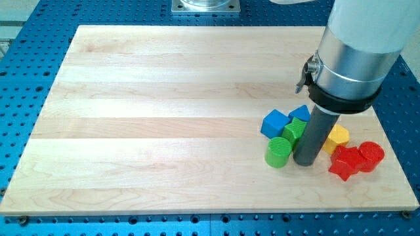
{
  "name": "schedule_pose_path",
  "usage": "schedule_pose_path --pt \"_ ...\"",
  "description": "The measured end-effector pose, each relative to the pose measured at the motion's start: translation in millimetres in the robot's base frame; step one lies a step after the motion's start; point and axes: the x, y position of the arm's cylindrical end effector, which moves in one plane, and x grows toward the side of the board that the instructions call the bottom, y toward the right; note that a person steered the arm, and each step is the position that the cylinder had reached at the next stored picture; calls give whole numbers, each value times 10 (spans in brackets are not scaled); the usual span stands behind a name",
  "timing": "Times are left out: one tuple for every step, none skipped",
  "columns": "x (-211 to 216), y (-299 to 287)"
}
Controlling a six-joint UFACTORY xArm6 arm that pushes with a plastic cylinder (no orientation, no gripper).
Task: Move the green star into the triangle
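While pushing: my tip (305, 160) just right of green cylinder (278, 152)
Green star (294, 130): wedged behind rod
Gripper: none fitted

cluster (308, 137) at board's (164, 118) right | my tip (304, 162) amid it

There were two blue blocks (275, 122) (300, 113); two green blocks (278, 151) (294, 130); two red blocks (346, 162) (371, 156); one yellow block (338, 137).
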Motion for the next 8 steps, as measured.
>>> schedule_pose_path --pt "-232 -65" --pt "-802 -280" --pt "-1049 -435" --pt "-949 -378" --pt "-809 -437" --pt "-989 -437" --pt "-1103 -222" --pt "-1139 155"
